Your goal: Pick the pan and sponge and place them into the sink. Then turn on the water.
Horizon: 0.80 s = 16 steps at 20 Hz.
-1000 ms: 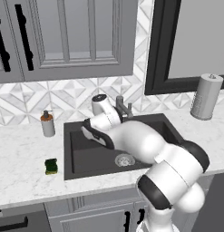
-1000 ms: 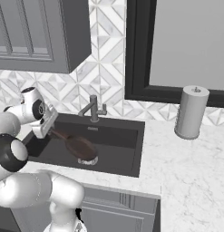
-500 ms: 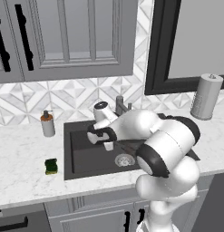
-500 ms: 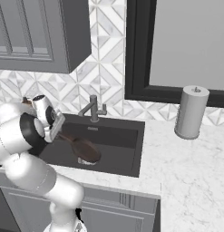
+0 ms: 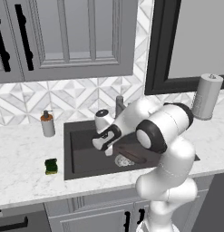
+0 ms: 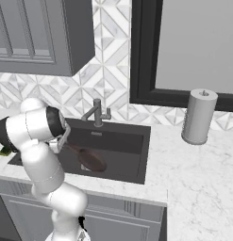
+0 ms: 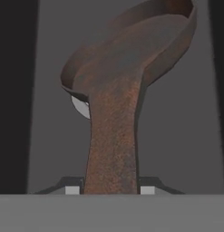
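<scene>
The pan (image 7: 131,59) is held by its long handle in the gripper (image 7: 109,189), whose two fingers are closed tight on it. The pan is seen over the sink (image 5: 81,156), with the silver drain (image 7: 79,106) peeking out under it. The sponge (image 5: 51,166) is left on the counter (image 5: 22,176), just beside the sink.
</scene>
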Motion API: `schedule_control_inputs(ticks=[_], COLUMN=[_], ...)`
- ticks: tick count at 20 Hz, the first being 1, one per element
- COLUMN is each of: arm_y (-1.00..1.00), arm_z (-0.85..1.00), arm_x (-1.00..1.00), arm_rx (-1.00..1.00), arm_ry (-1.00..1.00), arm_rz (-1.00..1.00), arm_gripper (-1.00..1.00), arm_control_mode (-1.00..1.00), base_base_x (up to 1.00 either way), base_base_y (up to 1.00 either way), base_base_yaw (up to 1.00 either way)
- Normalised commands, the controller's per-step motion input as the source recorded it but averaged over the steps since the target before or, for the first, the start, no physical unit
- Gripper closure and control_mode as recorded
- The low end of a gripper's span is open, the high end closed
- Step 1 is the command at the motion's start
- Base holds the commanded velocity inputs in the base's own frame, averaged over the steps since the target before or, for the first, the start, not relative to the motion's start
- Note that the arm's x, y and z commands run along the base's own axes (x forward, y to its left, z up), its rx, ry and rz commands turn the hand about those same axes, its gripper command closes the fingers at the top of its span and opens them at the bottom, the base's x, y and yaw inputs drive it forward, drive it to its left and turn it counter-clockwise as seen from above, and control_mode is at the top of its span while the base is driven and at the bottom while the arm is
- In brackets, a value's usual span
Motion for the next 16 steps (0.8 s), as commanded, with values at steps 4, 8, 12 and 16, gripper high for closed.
schedule_control_inputs(ticks=[4,8,12,16], arm_y=[0.16,0.26,0.38,0.37], arm_z=[-0.37,-0.34,-0.32,-0.44], arm_x=[0.16,0.22,0.27,0.09], arm_rx=[0.0,0.0,0.0,0.0], arm_ry=[-0.01,-0.03,-0.04,0.0], arm_rz=[-0.11,-0.11,-0.1,-0.09], arm_gripper=[1.0,1.0,1.0,1.0], arm_control_mode=[-1.0,-1.0,-1.0,-1.0], base_base_x=[0.0,0.0,0.0,0.0], base_base_y=[0.0,0.0,0.0,0.0], base_base_yaw=[0.0,0.0,0.0,0.0])
